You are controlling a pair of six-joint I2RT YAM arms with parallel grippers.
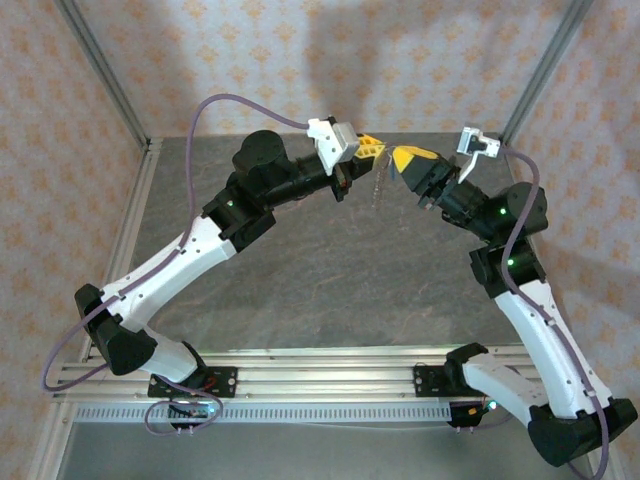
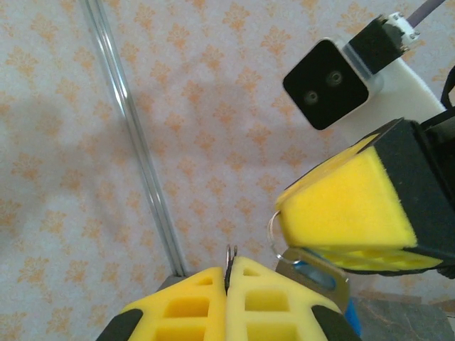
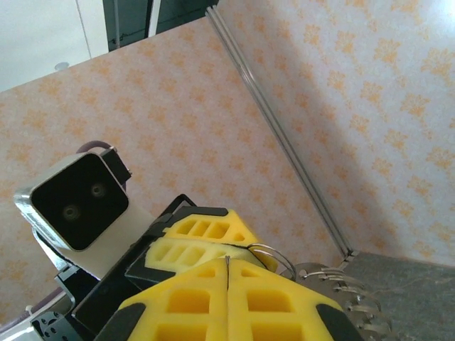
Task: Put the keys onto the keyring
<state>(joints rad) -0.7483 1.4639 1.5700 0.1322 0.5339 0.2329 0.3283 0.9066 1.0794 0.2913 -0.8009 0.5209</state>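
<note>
Keyring, a thin pale wire loop (image 3: pixel 274 253), sits between both clenched tips. Right gripper (image 3: pixel 226 275) grasps it, blue-headed metal key (image 2: pixel 320 277) dangling below the loop; left gripper (image 2: pixel 229 268), just left of it, pinches the loop's thin wire.

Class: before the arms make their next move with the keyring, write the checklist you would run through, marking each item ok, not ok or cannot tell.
1. Left end effector shut on the thin wire of the keyring: ok.
2. Right end effector shut: ok.
3. What the right end effector pinches: cannot tell.
4. Both end effectors meeting tip to tip, raised above the table: ok.
5. Blue-headed key threaded on the keyring: cannot tell.
</note>
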